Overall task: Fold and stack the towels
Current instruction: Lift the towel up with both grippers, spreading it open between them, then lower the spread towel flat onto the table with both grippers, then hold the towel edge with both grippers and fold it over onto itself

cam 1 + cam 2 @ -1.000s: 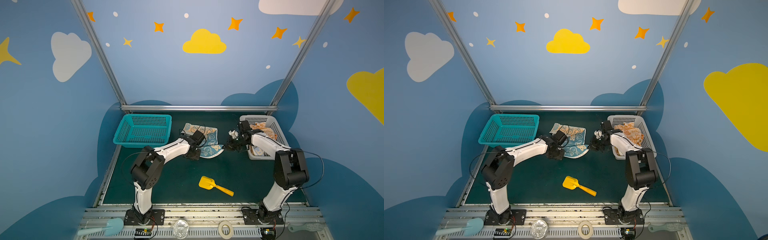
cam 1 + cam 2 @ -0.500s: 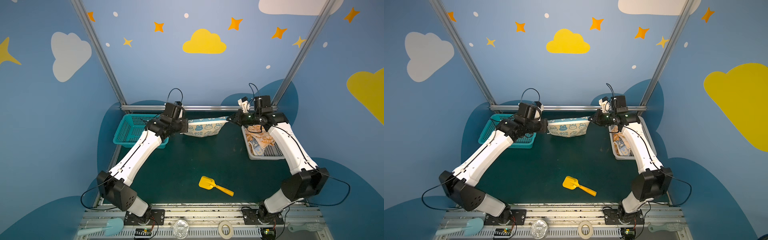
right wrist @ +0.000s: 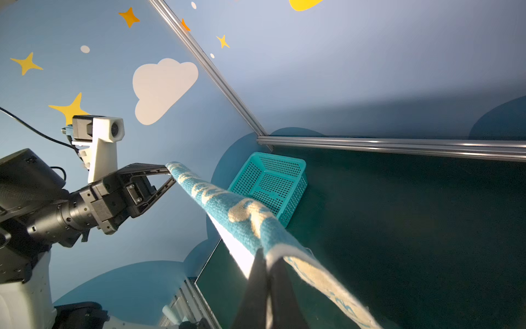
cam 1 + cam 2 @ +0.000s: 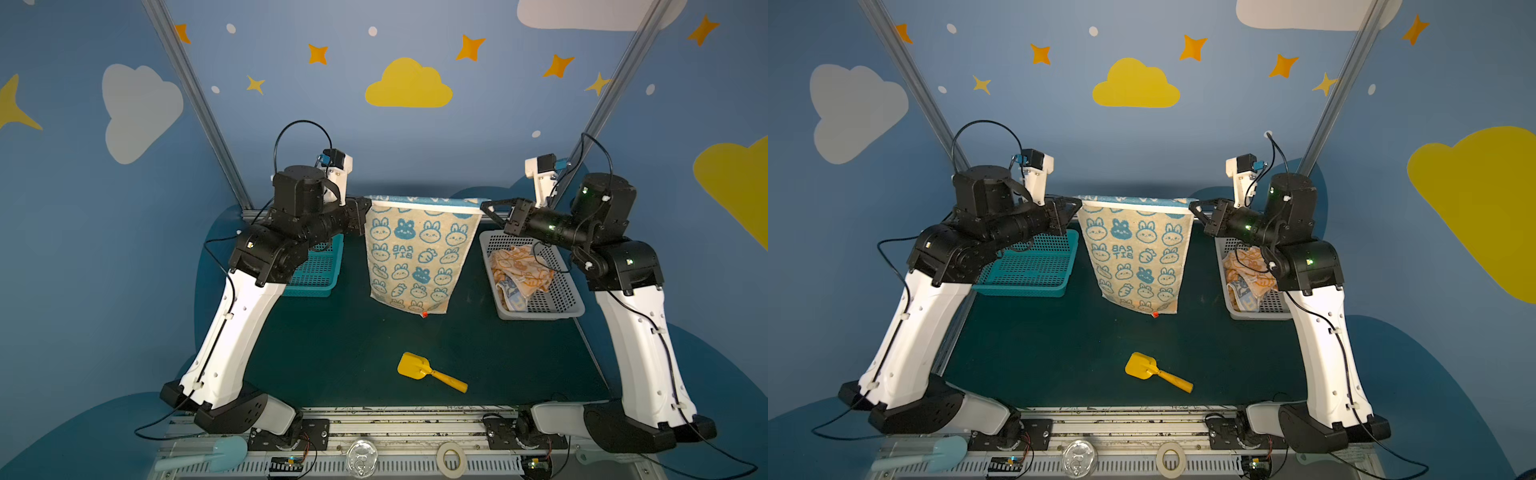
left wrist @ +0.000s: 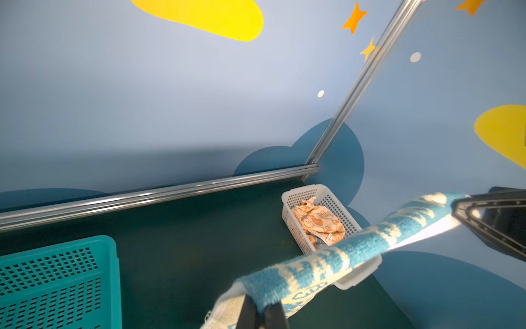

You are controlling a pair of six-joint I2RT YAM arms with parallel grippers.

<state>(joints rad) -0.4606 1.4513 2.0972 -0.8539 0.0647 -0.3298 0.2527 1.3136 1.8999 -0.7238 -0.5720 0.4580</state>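
A: Site type?
B: Lab robot test booth. Left arm and right arm bolted to a metal base rail; aluminium frame post; blue wall panel painted with a cloud and stars; dark green mat.

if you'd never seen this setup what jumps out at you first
The blue-and-cream towel hangs spread out at the middle back, its top corners pinched by the left gripper and right gripper. On the right, crumpled orange-and-cream towels lie in the white basket. A yellow toy shovel lies on the green mat near the front.
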